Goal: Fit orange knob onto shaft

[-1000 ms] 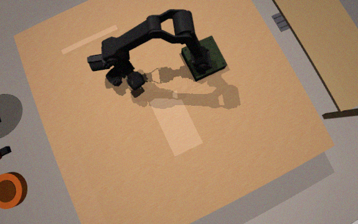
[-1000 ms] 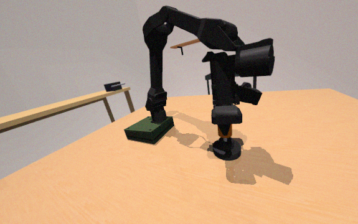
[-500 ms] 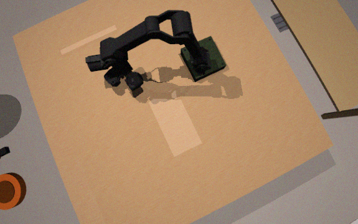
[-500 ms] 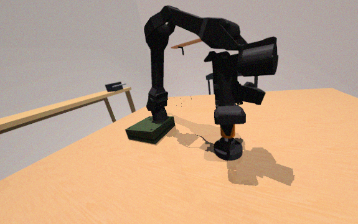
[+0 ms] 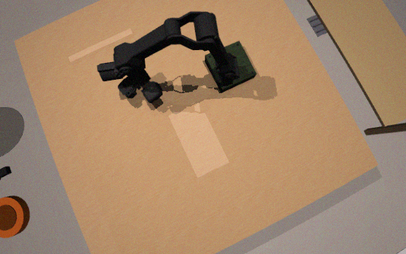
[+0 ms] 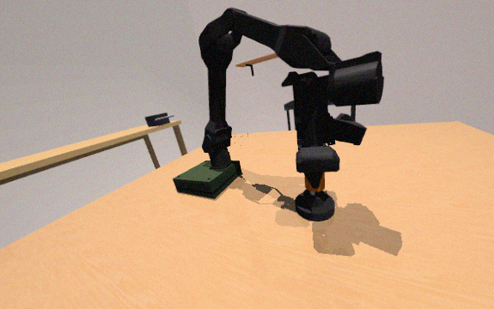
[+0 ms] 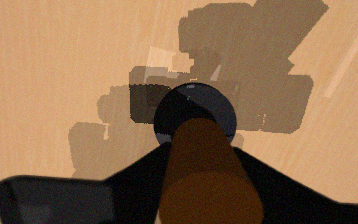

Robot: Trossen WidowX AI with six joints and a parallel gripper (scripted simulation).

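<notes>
Above the counter (image 5: 135,183) (image 6: 143,257) (image 7: 30,75), the tool (image 6: 315,182) (image 7: 200,150), clamped on the orange knob (image 6: 308,185) (image 7: 200,155) held over the round pedestal (image 6: 314,210) (image 7: 220,107), should keep it upright, turn gently until the flats match, then press straight down.

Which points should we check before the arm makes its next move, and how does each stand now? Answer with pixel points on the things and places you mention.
1. Knob (image 6: 320,184) (image 7: 211,200) gripped between the fingers: ok.
2. Knob over the pedestal (image 6: 315,207) (image 7: 217,102): ok, as far as the exterior and wrist views show.
3. Flat sides of hole and shaft lined up: cannot tell, both are hidden.
4. Knob fully down on the pedestal: cannot tell, its lower end meets dark parts.
5. Gripper (image 6: 315,182) (image 7: 200,150) open, knob let go: not ok.
</notes>
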